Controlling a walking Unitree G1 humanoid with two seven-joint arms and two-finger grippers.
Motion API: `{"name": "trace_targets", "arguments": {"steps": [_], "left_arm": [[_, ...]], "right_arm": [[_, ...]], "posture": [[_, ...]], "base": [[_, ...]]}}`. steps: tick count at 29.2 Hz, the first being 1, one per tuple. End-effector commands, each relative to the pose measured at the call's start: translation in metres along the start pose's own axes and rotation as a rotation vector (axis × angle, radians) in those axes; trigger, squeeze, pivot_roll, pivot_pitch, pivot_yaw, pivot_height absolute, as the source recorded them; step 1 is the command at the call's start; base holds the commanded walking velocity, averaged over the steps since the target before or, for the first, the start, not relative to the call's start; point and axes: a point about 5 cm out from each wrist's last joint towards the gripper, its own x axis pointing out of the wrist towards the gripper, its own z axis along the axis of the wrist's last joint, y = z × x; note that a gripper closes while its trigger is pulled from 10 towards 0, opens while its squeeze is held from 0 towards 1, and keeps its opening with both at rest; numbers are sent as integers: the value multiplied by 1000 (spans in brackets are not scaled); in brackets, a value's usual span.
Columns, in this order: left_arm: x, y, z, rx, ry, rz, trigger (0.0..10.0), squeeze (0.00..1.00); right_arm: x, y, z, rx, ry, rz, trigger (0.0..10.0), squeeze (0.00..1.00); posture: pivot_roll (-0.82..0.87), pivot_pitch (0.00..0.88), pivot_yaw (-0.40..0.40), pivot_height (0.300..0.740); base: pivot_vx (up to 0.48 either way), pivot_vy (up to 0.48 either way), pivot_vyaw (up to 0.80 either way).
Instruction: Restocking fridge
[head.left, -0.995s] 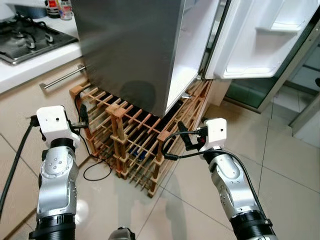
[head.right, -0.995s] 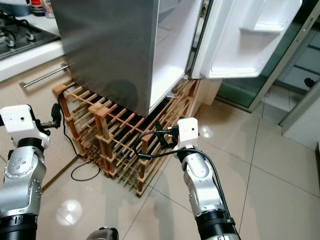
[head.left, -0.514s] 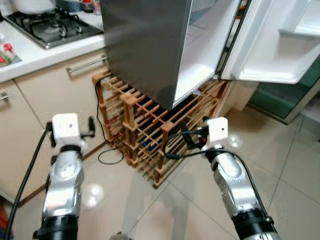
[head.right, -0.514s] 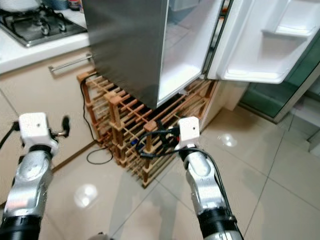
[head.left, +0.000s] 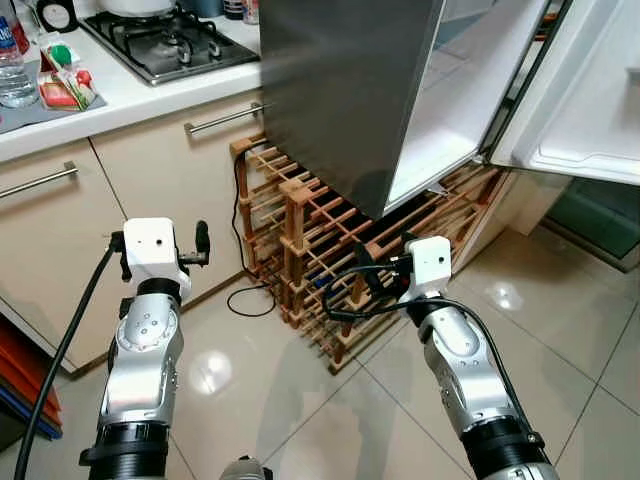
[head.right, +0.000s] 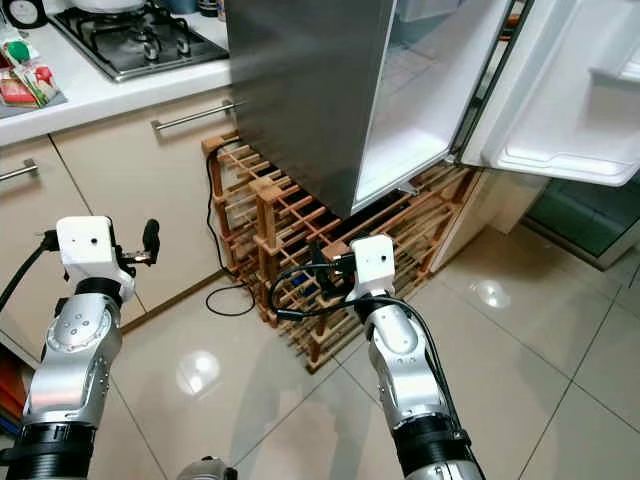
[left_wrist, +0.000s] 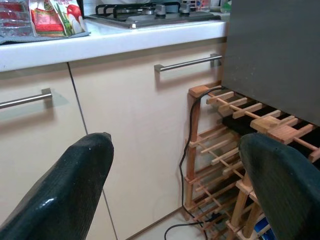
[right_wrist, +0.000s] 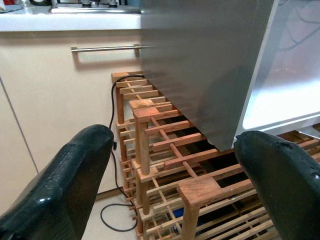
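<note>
Tall fridge with a brushed grey steel side (head.left: 340, 90): stands ahead of both tools, raised on a low rack. White fridge door (head.left: 590, 100) swung open, ahead of and beyond the right tool; the door's moulded shelf is visible on its inner face. White interior floor of the fridge compartment (head.right: 410, 130) is exposed between steel side and door.

Wooden lattice wine rack of light slats (head.left: 330, 240): sits on the floor directly under the fridge, just ahead of the right tool. A dark item lies low inside the rack; too small to identify.

Right tool (right_wrist: 175, 175): held low in front of the rack, released, the two black fingers (right_wrist: 65, 185) well apart with nothing between them. Rack posts and the lower edge of the steel side show in the gap. White wrist block with black cabling loops behind it.

Left tool (left_wrist: 175, 175): raised at similar height, well apart from the right tool, released, nothing held. It faces the cream cabinet front (left_wrist: 135, 135) with its horizontal steel bar handles (left_wrist: 187, 63).

Black power cable (head.right: 212, 250): runs down the rack's end post and coils on the floor beside the cabinet, between the two tools.

White bench (head.left: 110, 95): above the cabinet, beyond the left tool. Carries a black gas hob (head.left: 165, 40), a clear plastic bottle (head.left: 12, 70) and coloured food packets (head.left: 65, 85) at the end away from the fridge.

Floor: glossy beige tiles (head.left: 560, 340), light reflections visible.
</note>
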Motion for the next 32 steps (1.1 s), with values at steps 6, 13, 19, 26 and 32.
{"name": "trace_targets", "arguments": {"steps": [6, 13, 19, 26, 32], "left_arm": [[3, -2, 8, -62, -23, -16, 10000, 0], [7, -7, 11, -67, -24, 25, 10000, 0], [5, -12, 5, -45, -9, -24, 10000, 0], [-33, 3, -34, -19, 60, -75, 10000, 0], [-38, -1, -23, -27, 21, -50, 10000, 0]], "right_arm": [[-5, 1, -9, -69, 43, -26, 10000, 0], [-7, 1, -7, -41, 23, 16, 10000, 0], [-5, -6, -4, -11, 10, -26, 10000, 0], [-23, -20, -15, 49, 22, -135, 10000, 0], [-26, -9, -17, 16, 41, -40, 10000, 0]], "posture": [[-62, 0, -10, 740], [-57, 0, -18, 740], [-57, 0, -17, 740], [-47, 0, -32, 740], [-11, 0, -70, 740]], "base": [[114, 112, 350], [0, 453, 511], [0, 59, 479], [0, 0, 470], [0, 0, 470]]}}
